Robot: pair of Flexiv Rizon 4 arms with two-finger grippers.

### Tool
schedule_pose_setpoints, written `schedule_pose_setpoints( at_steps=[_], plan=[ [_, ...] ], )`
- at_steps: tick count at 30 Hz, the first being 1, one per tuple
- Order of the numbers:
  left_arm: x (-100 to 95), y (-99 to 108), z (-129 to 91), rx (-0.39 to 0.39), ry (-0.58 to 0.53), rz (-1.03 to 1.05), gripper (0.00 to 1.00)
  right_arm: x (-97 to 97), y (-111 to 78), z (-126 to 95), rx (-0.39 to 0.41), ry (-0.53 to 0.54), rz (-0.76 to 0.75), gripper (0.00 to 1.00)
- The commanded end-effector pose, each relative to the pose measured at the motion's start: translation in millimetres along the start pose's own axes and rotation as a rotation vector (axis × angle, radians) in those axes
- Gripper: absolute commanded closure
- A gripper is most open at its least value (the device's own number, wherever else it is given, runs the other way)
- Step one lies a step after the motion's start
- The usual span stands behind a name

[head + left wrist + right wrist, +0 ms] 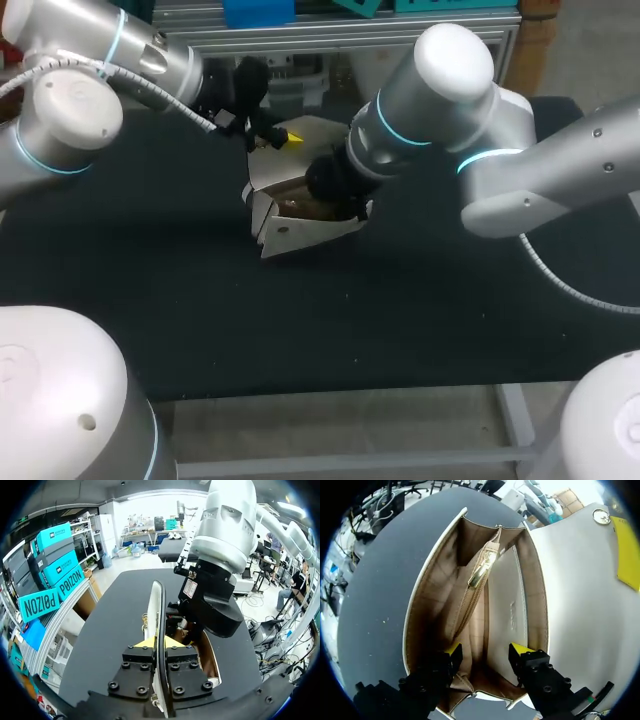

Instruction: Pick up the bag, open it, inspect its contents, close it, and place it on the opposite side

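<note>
One open bag [300, 236], left pincer [159, 645] clamping flap [155, 607], right pincer [487, 652] inside

We saw a white bag [300, 236] with a tan, faintly checked lining [440, 595], a gold zip [480, 575] and a gold stud [601, 516], a black table [150, 270], grey left arm [60, 125] and right arm [450, 95] with light-blue rings, and black left gripper [161, 647] and right gripper [487, 652] with yellow tips.
</note>
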State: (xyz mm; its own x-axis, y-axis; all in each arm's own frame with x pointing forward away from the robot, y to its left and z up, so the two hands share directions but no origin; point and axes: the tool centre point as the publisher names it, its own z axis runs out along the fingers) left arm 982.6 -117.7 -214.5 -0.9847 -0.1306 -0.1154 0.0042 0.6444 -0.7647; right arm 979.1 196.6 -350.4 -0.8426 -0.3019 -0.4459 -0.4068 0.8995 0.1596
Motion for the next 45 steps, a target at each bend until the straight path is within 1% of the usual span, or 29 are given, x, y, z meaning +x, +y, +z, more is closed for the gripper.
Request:
schedule_pose_setpoints(
  at_steps=[1, 9, 33, 39, 40, 42, 43, 44, 45],
  plan=[
    [0.2, -1.1, 1.4, 0.003, 0.001, 0.009, 1.00, 4.3, 2.6, 2.6, 0.023, 0.001, 0.002, 0.00],
    [-0.7, -1.6, 3.3, -0.001, 0.003, 0.018, 1.00, 4.1, 1.5, 0.9, 0.033, -0.003, 0.007, 0.00],
    [0.3, -0.5, 3.2, -0.005, 0.005, 0.028, 1.00, 0.9, 1.4, 1.2, 0.032, -0.008, 0.007, 0.00],
    [0.5, 0.0, 3.3, -0.008, 0.007, 0.029, 1.00, -3.0, 1.3, -4.5, 0.038, -0.037, 0.004, 0.00],
    [0.5, 0.0, 3.5, -0.008, 0.007, 0.029, 1.00, -3.9, 1.3, -5.8, 0.038, -0.042, 0.004, 0.20],
    [0.8, 0.0, 3.9, -0.010, 0.008, 0.031, 1.00, -5.7, 0.9, -8.3, 0.044, -0.058, 0.005, 0.67],
    [0.8, 0.0, 4.0, -0.011, 0.009, 0.031, 1.00, -6.5, 0.9, -9.8, 0.046, -0.063, 0.004, 0.93],
    [0.8, -0.1, 4.1, -0.012, 0.009, 0.032, 1.00, -7.7, 0.9, -11.4, 0.048, -0.072, 0.003, 1.00],
    [0.8, -0.1, 4.2, -0.013, 0.010, 0.032, 1.00, -8.6, 1.0, -13.0, 0.050, -0.078, 0.002, 1.00]
  ],
)
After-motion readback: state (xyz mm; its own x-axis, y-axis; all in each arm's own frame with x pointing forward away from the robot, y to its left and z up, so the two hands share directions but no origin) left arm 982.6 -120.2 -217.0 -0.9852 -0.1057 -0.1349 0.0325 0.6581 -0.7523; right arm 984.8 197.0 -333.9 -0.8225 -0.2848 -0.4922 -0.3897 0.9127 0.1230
